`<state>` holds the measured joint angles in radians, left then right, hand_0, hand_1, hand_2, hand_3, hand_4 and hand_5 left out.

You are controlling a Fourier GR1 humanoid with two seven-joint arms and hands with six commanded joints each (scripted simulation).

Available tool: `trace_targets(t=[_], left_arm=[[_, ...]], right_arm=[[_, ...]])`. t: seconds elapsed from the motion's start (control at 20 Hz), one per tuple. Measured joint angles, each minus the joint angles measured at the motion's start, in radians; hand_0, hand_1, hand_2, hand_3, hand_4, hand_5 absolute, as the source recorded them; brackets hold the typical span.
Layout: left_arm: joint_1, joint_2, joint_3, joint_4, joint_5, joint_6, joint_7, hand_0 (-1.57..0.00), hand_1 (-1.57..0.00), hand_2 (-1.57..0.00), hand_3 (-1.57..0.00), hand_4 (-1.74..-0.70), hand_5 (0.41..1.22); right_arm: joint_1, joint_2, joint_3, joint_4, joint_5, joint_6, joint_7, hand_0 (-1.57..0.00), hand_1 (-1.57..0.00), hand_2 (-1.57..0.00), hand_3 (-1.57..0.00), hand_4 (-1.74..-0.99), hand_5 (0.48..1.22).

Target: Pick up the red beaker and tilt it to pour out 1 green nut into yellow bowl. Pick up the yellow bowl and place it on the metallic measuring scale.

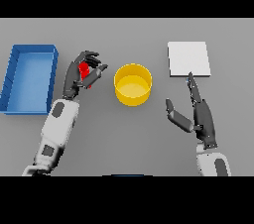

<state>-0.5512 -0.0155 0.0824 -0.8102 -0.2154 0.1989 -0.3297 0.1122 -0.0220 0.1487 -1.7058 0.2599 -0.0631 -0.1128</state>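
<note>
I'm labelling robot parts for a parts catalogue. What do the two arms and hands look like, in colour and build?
Both arms match. The left arm and right arm have white rounded shells, with grey oval panels and darker grey bands between segments. The left hand and right hand are dark grey, almost black, with slim jointed fingers and a thumb. No cables, markings or sleeves show.

My grey table point(129, 139) holds a blue tray point(15, 100), a yellow bowl point(132, 98) and a flat silver scale point(188, 58).
</note>
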Motion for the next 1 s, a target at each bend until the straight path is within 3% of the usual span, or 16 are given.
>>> trace_targets(t=[0.1, 0.15, 0.35, 0.65, 1.0], left_arm=[[-0.004, -0.001, 0.01, 0.02, 0.001, -0.01, -0.065, -1.16, -1.18, -1.17, -1.0, -1.6, 1.073], [-0.013, -0.01, 0.015, 0.039, 0.006, -0.008, -0.104, -1.24, -1.25, -1.25, -1.11, -1.57, 1.103], [-0.027, -0.011, 0.033, 0.046, 0.022, 0.007, -0.076, -1.44, -1.44, -1.44, -1.38, -1.67, 1.128], [-0.028, 0.021, -0.008, -0.062, -0.031, 0.009, -0.004, -1.54, -1.54, -1.54, -1.52, -1.72, 1.127], [-0.078, 0.157, -0.225, -0.188, -0.272, -0.071, 0.177, -1.56, -1.56, -1.56, -1.55, -1.74, 1.127]], right_arm=[[-0.01, 0.0, -0.005, 0.007, -0.004, 0.0, 0.01, 0.0, 0.0, 0.0, 0.0, -1.233, 0.688], [-0.018, -0.003, -0.01, 0.006, -0.013, 0.003, 0.013, 0.0, 0.0, 0.0, 0.0, -1.233, 0.686], [-0.021, -0.004, -0.007, 0.018, 0.0, -0.002, 0.009, 0.0, 0.0, 0.0, 0.0, -1.196, 0.673], [-0.026, -0.016, -0.008, 0.019, 0.028, -0.019, -0.006, 0.0, 0.0, 0.0, 0.0, -1.116, 0.656], [-0.029, -0.016, -0.004, 0.036, 0.046, -0.028, -0.022, 0.0, 0.0, 0.0, 0.0, -1.092, 0.667]])
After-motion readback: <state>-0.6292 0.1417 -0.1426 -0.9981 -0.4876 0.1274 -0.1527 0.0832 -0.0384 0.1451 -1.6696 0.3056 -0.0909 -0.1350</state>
